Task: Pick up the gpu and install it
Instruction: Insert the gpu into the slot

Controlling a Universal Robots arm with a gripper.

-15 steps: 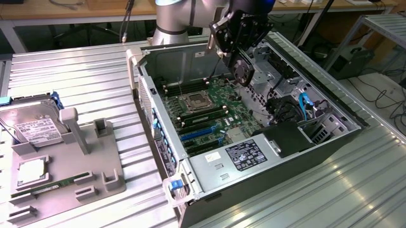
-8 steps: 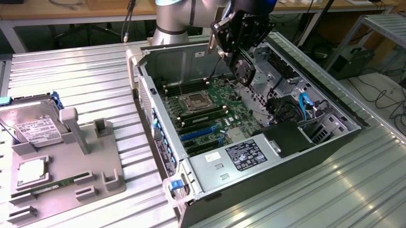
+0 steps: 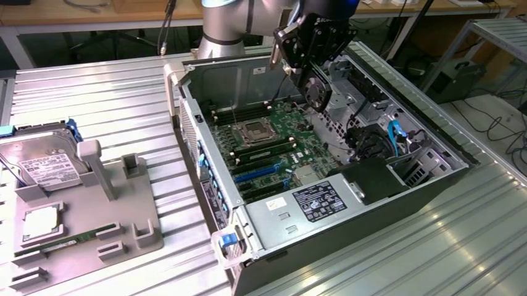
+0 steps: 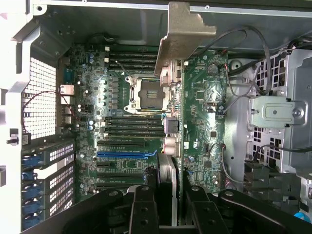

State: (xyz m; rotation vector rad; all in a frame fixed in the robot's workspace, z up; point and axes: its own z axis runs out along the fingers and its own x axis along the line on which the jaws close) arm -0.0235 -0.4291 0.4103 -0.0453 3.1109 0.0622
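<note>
Above open computer case (image 3: 206,203), gripper (image 4: 169,197) clenching gpu (image 3: 317,92), hanging well clear of motherboard (image 3: 272,132). Doing step well, by my reading: turning card edge parallel to blue slot (image 4: 126,153), bracket (image 4: 181,41) facing rear wall, before lowering straight, no tilt. Wrist view showing gpu edge-on, seemingly lying crosswise to slot. Exterior view showing fan face, height above board, hard drive (image 3: 45,160) sitting on tray (image 3: 123,209) at exterior view's left.
</note>
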